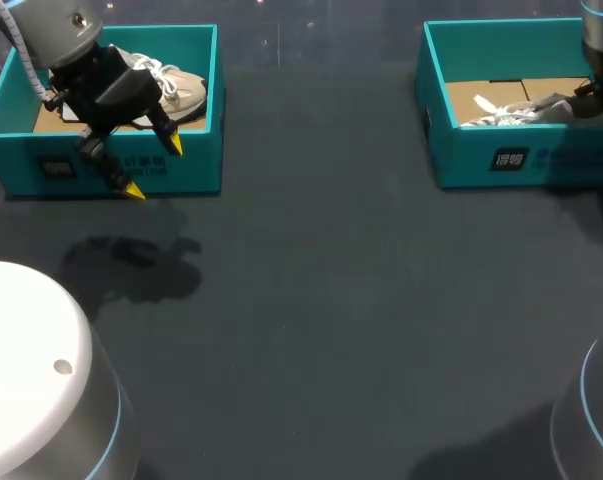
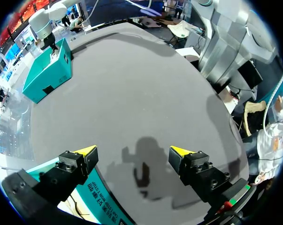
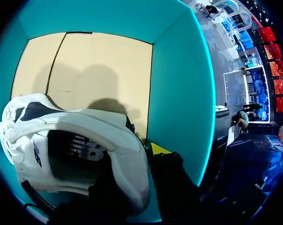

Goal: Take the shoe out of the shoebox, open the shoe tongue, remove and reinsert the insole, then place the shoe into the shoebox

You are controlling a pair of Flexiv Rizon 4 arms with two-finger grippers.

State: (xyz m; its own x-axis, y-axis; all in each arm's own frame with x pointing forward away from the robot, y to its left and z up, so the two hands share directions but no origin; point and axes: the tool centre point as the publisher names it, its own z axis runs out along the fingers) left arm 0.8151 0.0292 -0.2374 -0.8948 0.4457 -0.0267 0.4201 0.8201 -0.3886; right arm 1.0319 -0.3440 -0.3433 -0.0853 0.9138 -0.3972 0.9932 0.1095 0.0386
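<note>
Shoe removal seems in hand. Upper right, the right tool (image 1: 585,100) is at the heel of a white lace-up trainer (image 1: 526,108) inside a teal cardboard shoebox (image 1: 481,160); its grip cannot be told. Upper left, the left tool (image 1: 153,168) hangs wide, empty. Next needs a secure lift.

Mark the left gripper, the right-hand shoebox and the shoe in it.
left gripper (image 2: 133,151), left wrist view, midway between its two yellow tips.
right-hand shoebox (image 1: 471,160), head view, on its teal front wall.
shoe (image 3: 85,119), right wrist view, on the white collar around its opening.
</note>
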